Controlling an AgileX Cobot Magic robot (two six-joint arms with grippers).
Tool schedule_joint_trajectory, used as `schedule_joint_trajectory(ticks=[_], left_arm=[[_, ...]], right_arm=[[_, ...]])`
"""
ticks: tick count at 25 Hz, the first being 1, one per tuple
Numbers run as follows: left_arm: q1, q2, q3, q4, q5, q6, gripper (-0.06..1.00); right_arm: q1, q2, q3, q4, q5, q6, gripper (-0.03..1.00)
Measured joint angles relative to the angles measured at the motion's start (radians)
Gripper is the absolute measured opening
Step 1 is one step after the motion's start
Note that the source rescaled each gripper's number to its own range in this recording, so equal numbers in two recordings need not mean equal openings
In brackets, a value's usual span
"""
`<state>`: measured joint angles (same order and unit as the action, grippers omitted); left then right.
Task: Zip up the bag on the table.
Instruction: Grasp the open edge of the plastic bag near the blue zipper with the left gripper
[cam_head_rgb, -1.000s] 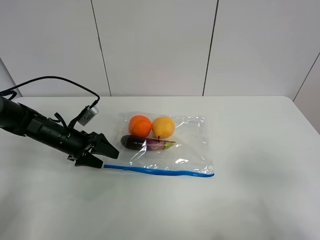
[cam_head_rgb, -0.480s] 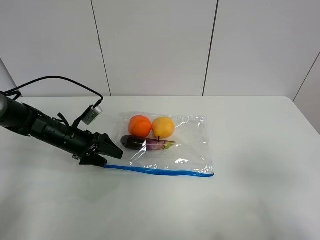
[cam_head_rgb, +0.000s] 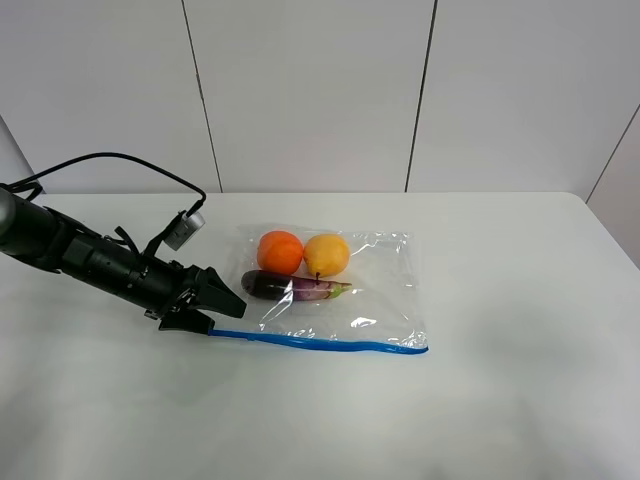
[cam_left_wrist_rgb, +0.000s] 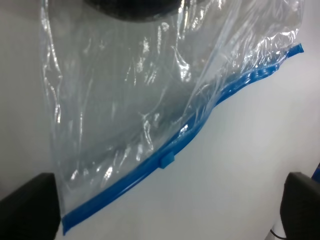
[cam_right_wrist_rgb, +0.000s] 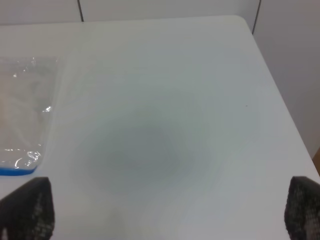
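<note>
**A:** What is in the bag (cam_head_rgb: 335, 285)?

**B:** Three things show through the clear, crinkly plastic. An orange (cam_head_rgb: 280, 251) and a yellow fruit (cam_head_rgb: 327, 254) sit side by side at the far edge. A dark eggplant (cam_head_rgb: 292, 287) lies just in front of them, lengthwise across the bag, with its green stem end towards the right.

**A:** And where is the bag?

**B:** It lies flat on the white counter (cam_head_rgb: 520, 300), near the middle in the high view.

**A:** Which way does it run?

**B:** Its long axis goes left to right. The blue zipper strip (cam_head_rgb: 320, 343) forms the near edge, facing the camera, and it waves slightly along its length. The left wrist view shows a small blue slider tab (cam_left_wrist_rgb: 167, 159) partway along the strip. I cannot tell whether the seal is pressed closed.

**A:** How does the left end effector (cam_head_rgb: 226, 318) stand?

**B:** It is low over the counter at the bag's left end, pointing right along the strip. Its fingers (cam_left_wrist_rgb: 30, 205) are spread wide, with the bag's corner just ahead of them, and they clamp nothing. I cannot tell whether it touches the plastic.

**A:** The right one?

**B:** The right end effector (cam_right_wrist_rgb: 162, 210) shows only in its own wrist view. Its dark tips are far apart over bare counter, well clear of the bag's right corner.
</note>
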<state>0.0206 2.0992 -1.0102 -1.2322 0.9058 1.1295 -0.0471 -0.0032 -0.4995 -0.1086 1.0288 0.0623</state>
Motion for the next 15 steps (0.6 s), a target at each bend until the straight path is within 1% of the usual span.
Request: schedule_joint_trajectory(ticks=[2, 8, 10, 15], left_arm=[[0.000, 0.023, 0.000, -0.005, 0.009, 0.000, 1.00], [0.000, 0.041, 0.000, -0.067, 0.063, 0.025, 1.00], [0.000, 0.041, 0.000, -0.067, 0.063, 0.031, 0.94], [0.000, 0.041, 0.000, -0.049, 0.049, 0.033, 0.65]], right_arm=[[0.000, 0.000, 0.000, 0.000, 0.000, 0.000, 1.00], [0.000, 0.000, 0.000, 0.000, 0.000, 0.000, 1.00], [0.000, 0.000, 0.000, 0.000, 0.000, 0.000, 1.00], [0.000, 0.000, 0.000, 0.000, 0.000, 0.000, 1.00]])
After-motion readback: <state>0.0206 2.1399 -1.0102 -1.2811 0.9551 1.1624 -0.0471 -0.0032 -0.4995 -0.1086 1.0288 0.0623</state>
